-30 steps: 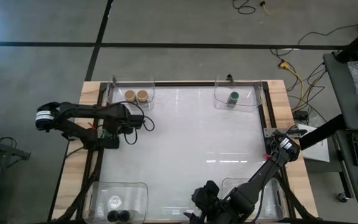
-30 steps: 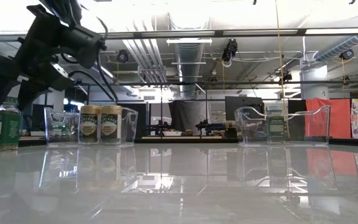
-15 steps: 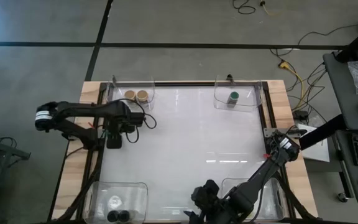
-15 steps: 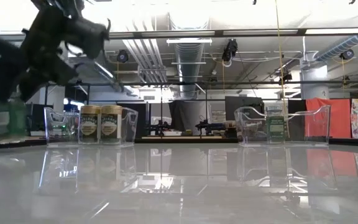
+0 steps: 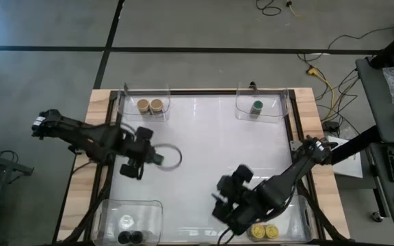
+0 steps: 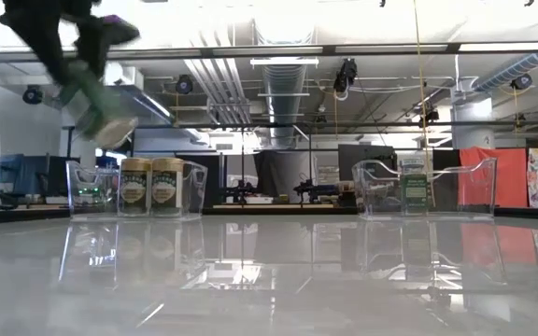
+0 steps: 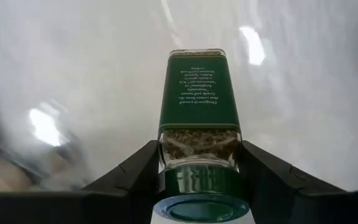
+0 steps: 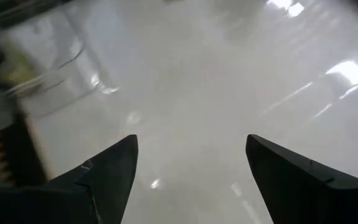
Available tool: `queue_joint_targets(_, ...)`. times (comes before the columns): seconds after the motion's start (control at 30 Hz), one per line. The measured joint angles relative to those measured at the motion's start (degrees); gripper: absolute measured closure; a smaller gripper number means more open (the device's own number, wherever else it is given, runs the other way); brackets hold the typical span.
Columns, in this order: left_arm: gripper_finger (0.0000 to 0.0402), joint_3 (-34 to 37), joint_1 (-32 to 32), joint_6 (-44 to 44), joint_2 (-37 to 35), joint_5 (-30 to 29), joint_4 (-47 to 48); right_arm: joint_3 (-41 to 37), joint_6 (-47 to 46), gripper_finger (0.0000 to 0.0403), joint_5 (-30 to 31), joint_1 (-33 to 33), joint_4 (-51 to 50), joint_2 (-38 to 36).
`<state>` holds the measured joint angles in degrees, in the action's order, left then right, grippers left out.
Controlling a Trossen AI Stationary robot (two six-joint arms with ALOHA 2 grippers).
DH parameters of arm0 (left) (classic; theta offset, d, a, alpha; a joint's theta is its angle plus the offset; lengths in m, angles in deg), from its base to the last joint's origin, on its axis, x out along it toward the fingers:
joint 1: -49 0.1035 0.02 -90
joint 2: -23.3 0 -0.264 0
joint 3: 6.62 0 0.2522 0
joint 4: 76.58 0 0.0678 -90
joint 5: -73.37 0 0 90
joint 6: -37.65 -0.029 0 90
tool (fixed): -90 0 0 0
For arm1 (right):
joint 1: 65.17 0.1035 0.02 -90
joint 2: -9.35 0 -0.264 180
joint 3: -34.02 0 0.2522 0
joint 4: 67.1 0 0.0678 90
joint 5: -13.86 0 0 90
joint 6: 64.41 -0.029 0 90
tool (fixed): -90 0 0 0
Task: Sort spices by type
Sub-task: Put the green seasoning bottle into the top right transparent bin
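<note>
Left tool [image 5: 134, 164]: it is clamped on a green-lid jar [image 7: 199, 134]. The two fingers [image 7: 135, 171] press on the jar from both sides near the lid. The tool is above the left side of the desk [image 5: 204, 150], and in the low view the jar is lifted and tilted in the air.

Far-left tub [image 5: 163, 96]: it holds two tan-lid jars [image 5: 150, 105], upright and side by side. This pair looks finished.

Near-left tub [image 5: 149, 208]: two black-lid jars [image 5: 131, 237] are inside, at the near edge. Something pale and round lies by them, I cannot tell what it is.

Right tool [image 5: 228, 205]: its fingers [image 8: 107, 171] stand apart with nothing between them. It is over the near part of the desk, just beside the near-right tub [image 5: 299, 222].

Near-right tub: two yellow-lid jars [image 5: 265, 232] lie in it, touching. This pair looks finished too.

Far-right tub [image 5: 279, 99]: it holds one green-lid jar [image 5: 256, 106], upright.

Progress: I judge that seven of the eight jars are sorted. The carried green jar is the last one, and it must cross the desk to the far-right tub to join its pair.
</note>
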<state>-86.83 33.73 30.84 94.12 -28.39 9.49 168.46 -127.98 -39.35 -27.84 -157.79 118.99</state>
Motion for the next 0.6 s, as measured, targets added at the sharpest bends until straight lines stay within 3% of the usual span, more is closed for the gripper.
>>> queue_joint_targets(0.1, 0.0226, -1.8, -4.9, -5.2, 2.5, -7.2, -2.8, -0.1, 0.6, 0.0112, 3.2, -0.3, -4.5, -3.1)
queue_joint_targets(0.2, 0.0226, -3.9, -6.3, -9.2, 6.5, -10.4, -3.8, -0.8, 0.6, 0.0102, 4.4, -0.5, -10.9, -6.3)
queue_joint_targets(0.6, 0.0226, -16.5, -0.7, -26.5, 26.6, -17.7, -2.7, -15.8, 11.9, 0.0087, 11.3, -3.3, -13.1, -25.3)
